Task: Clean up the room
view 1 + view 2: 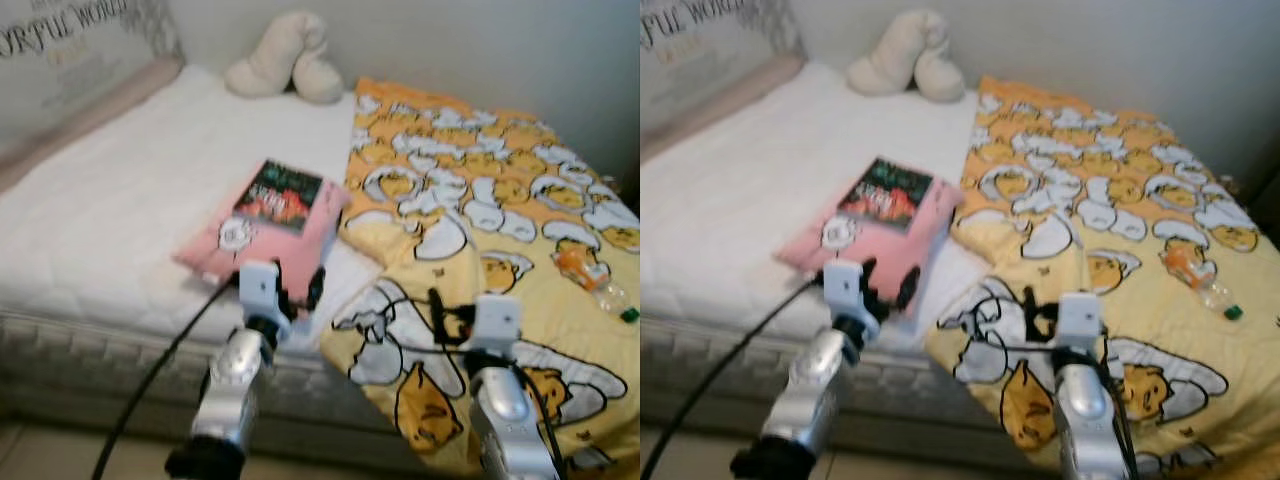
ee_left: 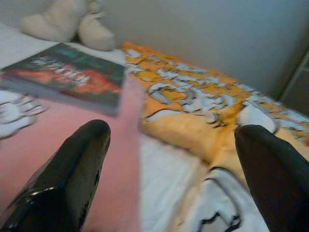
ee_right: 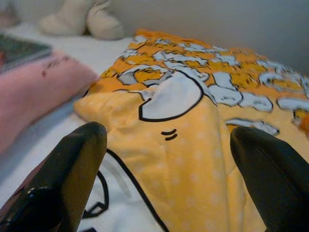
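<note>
Left hand (image 1: 297, 285) released at pink pillow (image 1: 262, 238) bearing a book (image 1: 279, 196), title unreadable; right hand (image 3: 169, 159) released over yellow blanket (image 1: 480, 240)

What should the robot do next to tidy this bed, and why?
Probably move the open grippers right, over the yellow blanket, leaving the book. The book lies loose on the pink pillow, while the open right gripper faces the yellow blanket.

A home bedroom — a bed (image 1: 90, 230) with white mattress, yellow cartoon blanket (image 1: 480, 230), pink pillow (image 1: 262, 240) and, far back, a plush toy (image 1: 285, 58).
</note>
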{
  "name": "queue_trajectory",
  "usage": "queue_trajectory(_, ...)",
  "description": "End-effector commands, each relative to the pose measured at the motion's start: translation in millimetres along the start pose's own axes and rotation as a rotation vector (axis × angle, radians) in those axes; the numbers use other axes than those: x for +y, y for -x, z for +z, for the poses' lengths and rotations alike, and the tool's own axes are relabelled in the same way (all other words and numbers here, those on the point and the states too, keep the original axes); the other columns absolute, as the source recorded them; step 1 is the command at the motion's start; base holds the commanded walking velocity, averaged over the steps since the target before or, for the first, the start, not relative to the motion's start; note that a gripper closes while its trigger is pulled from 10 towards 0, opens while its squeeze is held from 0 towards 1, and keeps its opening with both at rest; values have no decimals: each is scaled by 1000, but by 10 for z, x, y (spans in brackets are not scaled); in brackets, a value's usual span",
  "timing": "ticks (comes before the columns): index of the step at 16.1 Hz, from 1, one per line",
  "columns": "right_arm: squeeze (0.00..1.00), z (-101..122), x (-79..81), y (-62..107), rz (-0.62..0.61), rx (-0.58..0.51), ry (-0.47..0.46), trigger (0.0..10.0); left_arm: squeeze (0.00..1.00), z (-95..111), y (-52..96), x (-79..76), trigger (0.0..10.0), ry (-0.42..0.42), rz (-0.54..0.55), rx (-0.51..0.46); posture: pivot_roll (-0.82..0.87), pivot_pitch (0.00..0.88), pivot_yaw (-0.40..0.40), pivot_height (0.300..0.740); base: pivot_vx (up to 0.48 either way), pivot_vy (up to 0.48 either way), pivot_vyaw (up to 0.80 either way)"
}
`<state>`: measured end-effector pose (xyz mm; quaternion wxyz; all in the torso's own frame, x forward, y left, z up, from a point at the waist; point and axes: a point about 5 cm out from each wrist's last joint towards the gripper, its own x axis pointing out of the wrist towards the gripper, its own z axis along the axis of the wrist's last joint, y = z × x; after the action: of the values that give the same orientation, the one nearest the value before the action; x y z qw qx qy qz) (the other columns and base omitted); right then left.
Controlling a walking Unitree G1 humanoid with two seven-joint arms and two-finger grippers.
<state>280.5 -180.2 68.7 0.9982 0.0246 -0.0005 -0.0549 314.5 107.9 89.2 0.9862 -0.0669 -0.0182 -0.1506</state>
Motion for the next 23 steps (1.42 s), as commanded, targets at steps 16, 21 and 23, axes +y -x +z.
queue_trajectory(16,0,-94,38,53,20,30,-2,10000,0,-46,19,46,10000,-27,13,23,79,0,-24,740,0,-446,0)
queue_trajectory(21,0,-103,29,56,12,33,-3,10000,0,-56,12,44,10000,-10,6,37,79,0,-17,740,0,-445,0)
queue_trajectory(23,0,-58,1,94,3,-11,12,10000,0,-90,83,103,10000,-45,-15,57,74,0,-17,740,0,-456,0)
